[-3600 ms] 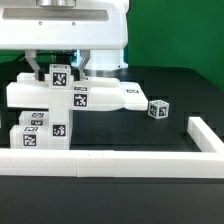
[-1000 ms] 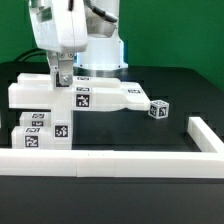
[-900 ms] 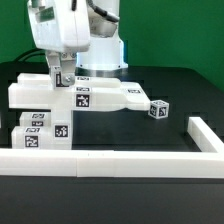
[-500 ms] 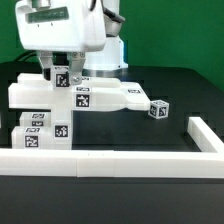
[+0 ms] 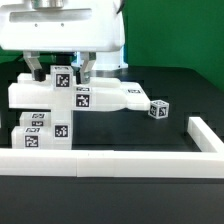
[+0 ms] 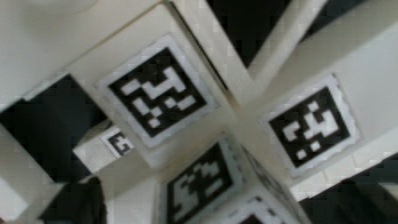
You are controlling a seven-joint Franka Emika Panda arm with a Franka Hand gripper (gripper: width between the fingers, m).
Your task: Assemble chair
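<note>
Sits at about 9 o'clock on the black table (image 5: 185, 85): the chair (image 5: 60, 105), matte white and chunky, stacked blocky parts wearing black-and-white tags. Wrist view packed with blurry tagged faces (image 6: 164, 88), hard to sort out. Hangs right over the stack's top post: the gripper (image 5: 58, 68), fingers partly hidden, but spread open, not pinching. Lots of open black toward 3 o'clock, fenced by the border rail (image 5: 120, 163). Off alone there, a small tagged cube (image 5: 158, 109).
</note>
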